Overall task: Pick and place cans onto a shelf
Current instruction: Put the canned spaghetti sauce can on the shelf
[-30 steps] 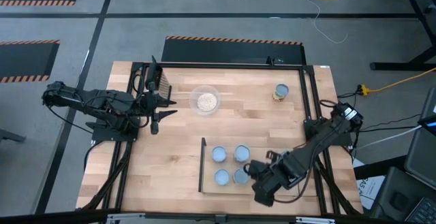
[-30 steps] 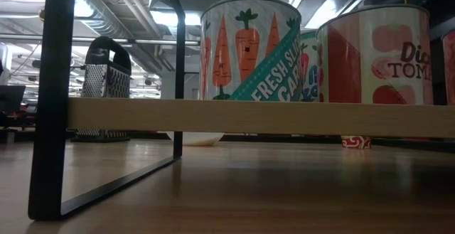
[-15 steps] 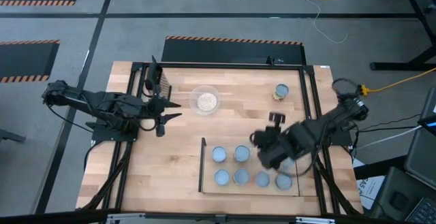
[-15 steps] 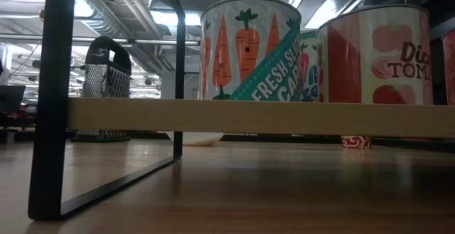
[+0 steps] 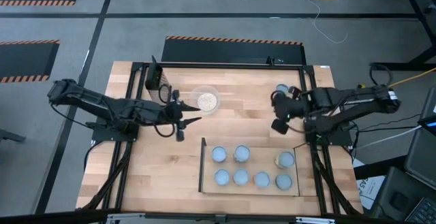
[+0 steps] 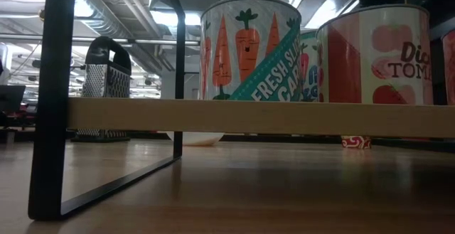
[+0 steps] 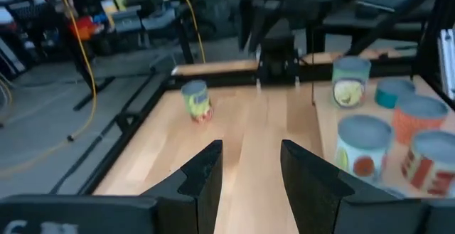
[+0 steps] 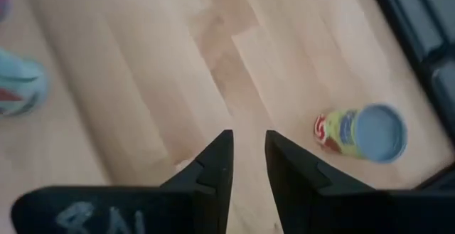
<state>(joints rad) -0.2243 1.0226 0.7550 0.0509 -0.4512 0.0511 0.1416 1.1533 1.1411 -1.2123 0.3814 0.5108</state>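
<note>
Seven cans (image 5: 240,155) stand on the shelf (image 5: 294,188); one lone can (image 8: 362,132) waits on the tabletop (image 5: 231,125). We see our right tool (image 5: 279,124) near it, fingers slightly apart, empty; left tool (image 5: 180,135) apart, empty.

Glossy printed cans (image 6: 250,56), matt wood shelf (image 6: 249,117)

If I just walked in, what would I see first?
Probably the cans with pale blue tops, seven standing together on the shelf at the table's near edge. Up close, one shows big orange carrots. One more can stands alone near the far right corner, with the right end effector open and empty near it.
</note>
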